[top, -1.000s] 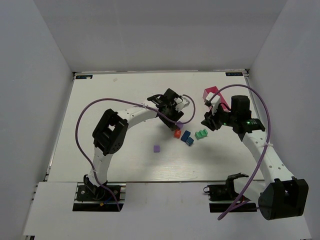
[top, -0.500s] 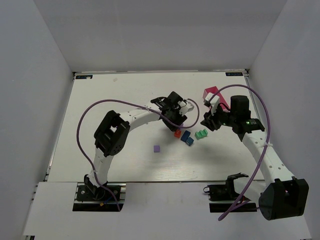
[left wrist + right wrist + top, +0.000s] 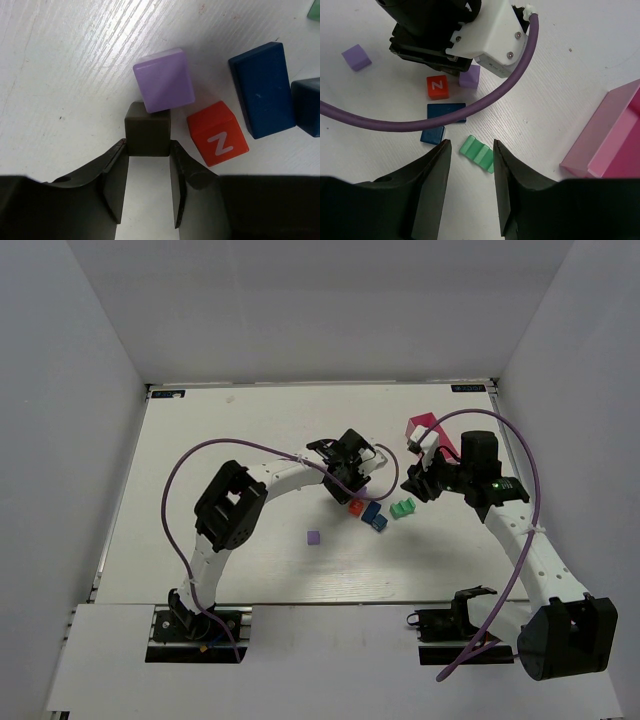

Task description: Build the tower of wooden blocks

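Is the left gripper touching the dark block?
Touching. Left wrist view: the left gripper has both fingers against the dark block sides, no gap.

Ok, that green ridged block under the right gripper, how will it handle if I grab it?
The green ridged block looks like solid painted wood, so it is probably stiff and light. It lies flat and low, so rolling or tipping seems unlikely. Its ridged top may grip unevenly; the flat sides look safer.
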`<state>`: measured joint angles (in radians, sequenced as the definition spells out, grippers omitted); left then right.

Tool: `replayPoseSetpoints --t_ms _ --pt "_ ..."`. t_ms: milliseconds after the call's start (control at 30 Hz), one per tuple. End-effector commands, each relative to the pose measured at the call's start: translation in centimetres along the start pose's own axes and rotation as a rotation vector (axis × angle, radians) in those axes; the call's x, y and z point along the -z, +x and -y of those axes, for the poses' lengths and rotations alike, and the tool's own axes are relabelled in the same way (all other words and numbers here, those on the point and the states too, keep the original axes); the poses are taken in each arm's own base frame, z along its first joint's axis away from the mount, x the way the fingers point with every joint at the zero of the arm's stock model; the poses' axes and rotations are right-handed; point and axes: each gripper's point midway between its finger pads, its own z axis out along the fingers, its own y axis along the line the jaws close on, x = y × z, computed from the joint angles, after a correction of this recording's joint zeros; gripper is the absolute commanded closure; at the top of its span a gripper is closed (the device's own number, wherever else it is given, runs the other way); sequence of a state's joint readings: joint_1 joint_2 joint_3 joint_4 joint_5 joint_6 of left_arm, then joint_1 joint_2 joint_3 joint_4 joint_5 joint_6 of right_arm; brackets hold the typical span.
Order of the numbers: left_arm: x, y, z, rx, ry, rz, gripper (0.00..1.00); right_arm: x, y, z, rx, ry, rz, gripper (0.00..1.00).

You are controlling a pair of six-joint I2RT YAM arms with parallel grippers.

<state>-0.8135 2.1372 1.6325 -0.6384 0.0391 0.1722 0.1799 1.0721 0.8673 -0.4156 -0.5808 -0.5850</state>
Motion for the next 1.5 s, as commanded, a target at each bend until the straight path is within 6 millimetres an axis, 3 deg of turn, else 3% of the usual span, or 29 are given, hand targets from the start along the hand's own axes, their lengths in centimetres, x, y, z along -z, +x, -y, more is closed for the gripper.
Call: replayPoseSetpoints --t_ms 0,300,600,633,667,767,1000,1467 --pt "0.8 -1.4 -0.3 -0.009 -0.017 0.031 0.57 0.1 -0.5 -0.4 0.022 -0.014 0.026 0.54" --pt "0.8 -1.3 -0.8 -0.028 -0.022 0.031 0.81 0.0 -0.2 -0.7 0.02 -0.027 0.021 0.54" --pt "3.2 -0.9 -2.0 -0.165 -0.015 0.1 0.82 0.0 -0.1 -0.9 0.02 -0.038 0.019 0.54" --pt "3.2 0.0 -2.0 -0.212 -0.015 0.094 0.82 0.0 -0.3 -1.0 0.025 -0.041 0.025 0.54" --pt "4.2 -1.0 -2.2 -0.238 -0.033 0.142 0.82 0.0 -0.2 -1.0 0.024 -0.041 0.022 0.54" --pt "4.6 -0.2 -4.1 -0.265 -0.086 0.139 0.9 0.0 -0.2 -1.1 0.023 -0.048 0.024 0.54" --pt "5.2 0.6 -5.2 -0.319 -0.008 0.157 0.85 0.1 -0.2 -1.2 0.028 -0.05 0.024 0.54" --pt "4.1 1.8 -4.5 -0.505 0.185 0.123 0.84 0.3 -0.4 -1.4 0.042 -0.054 0.034 0.54"
